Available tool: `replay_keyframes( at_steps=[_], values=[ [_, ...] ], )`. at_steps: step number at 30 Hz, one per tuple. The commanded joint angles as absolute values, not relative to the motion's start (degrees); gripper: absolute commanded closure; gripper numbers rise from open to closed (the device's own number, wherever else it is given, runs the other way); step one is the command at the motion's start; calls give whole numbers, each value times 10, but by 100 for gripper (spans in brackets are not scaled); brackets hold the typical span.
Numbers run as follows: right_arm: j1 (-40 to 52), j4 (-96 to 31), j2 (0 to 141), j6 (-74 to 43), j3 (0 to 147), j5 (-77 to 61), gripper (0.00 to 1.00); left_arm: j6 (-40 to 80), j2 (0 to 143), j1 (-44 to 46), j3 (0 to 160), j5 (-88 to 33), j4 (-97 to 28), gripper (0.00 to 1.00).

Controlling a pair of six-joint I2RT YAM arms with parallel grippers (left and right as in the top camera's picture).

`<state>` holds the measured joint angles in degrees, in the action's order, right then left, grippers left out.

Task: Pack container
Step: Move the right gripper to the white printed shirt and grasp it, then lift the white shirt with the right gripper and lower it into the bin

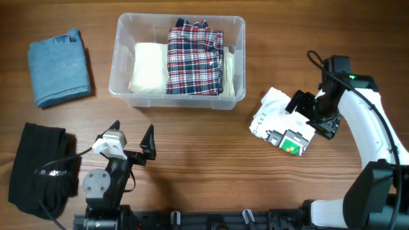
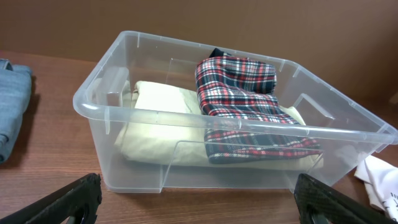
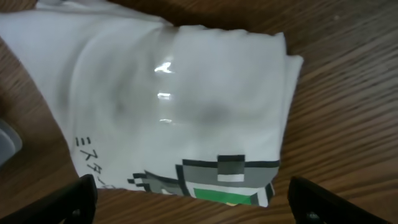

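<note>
The clear plastic container [image 1: 123, 64] stands at the back middle of the table. Inside it, a cream folded cloth [image 1: 148, 67] lies on the left and a red, white and navy plaid shirt [image 1: 195, 61] on the right. In the left wrist view the container [image 2: 155, 118] sits just ahead of my left gripper [image 2: 199, 199], which is open and empty; the plaid shirt [image 2: 242, 84] lies on the cream cloth [image 2: 158, 99]. My right gripper [image 1: 313, 115] is open over a folded white T-shirt with a pixel print [image 1: 281, 121]. The T-shirt [image 3: 174, 93] lies flat on the table between and ahead of the spread fingers [image 3: 314, 199].
A folded blue cloth [image 1: 59, 67] lies at the back left, left of the container. A black garment [image 1: 38, 169] lies at the front left beside my left arm [image 1: 105, 182]. A corner of the white T-shirt [image 2: 379, 180] shows to the container's right.
</note>
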<state>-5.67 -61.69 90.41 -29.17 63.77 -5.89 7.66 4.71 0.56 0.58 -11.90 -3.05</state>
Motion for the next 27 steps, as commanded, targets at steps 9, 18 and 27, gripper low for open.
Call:
replay_keyframes(
  at_steps=[9,18,27],
  values=[
    [-112,-538,899,-316,558,-74,0,82,46,1,3,-126,-33,0],
    [-112,-427,899,-321,445,-84,1,82,46,1,3,-126,-33,0],
    [-112,-444,899,-307,414,-54,1,82,46,1,3,-126,-33,0]
  ],
)
